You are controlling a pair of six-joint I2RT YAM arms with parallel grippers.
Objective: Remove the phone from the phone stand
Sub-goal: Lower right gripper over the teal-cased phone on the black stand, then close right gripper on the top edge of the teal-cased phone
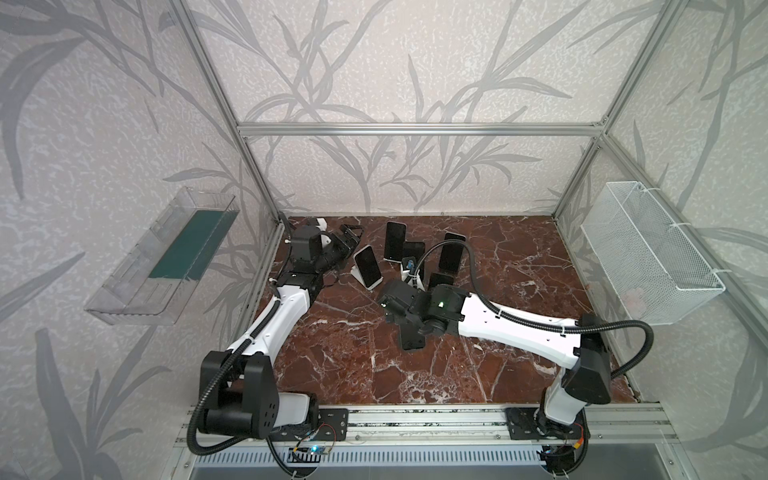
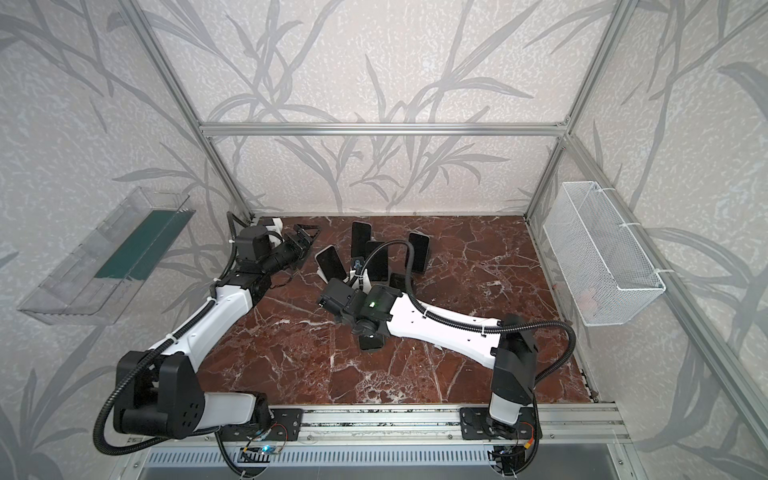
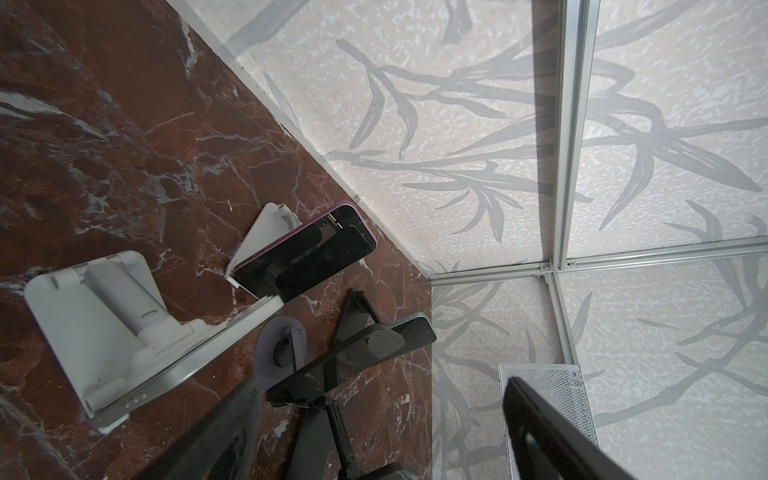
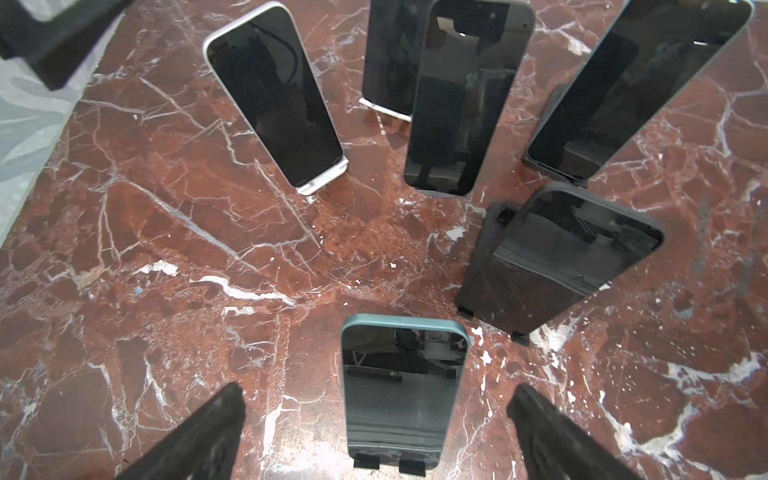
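- Stand drag: the teal-cased phone (image 4: 403, 386) rests with its lower edge behind two black lips of its phone stand (image 4: 388, 461). A pull that does not first clear these lips would likely drag or tip the stand across the tabletop (image 4: 166, 208).
- Neighbour strike: a dark phone (image 4: 557, 257) stands just beyond one finger of the right jaws. A wide or skewed approach could knock it over.
- Slip: the case edges look smooth, so an off-centre closure may twist the phone out.
- Right jaws: spread wide, grasping nothing.
- Target position: the teal-cased phone stands between the right jaws, roughly centred, touching neither finger.
- Left jaws: released and empty, well apart from this phone, with a white stand (image 3: 104, 316) just beside one finger.
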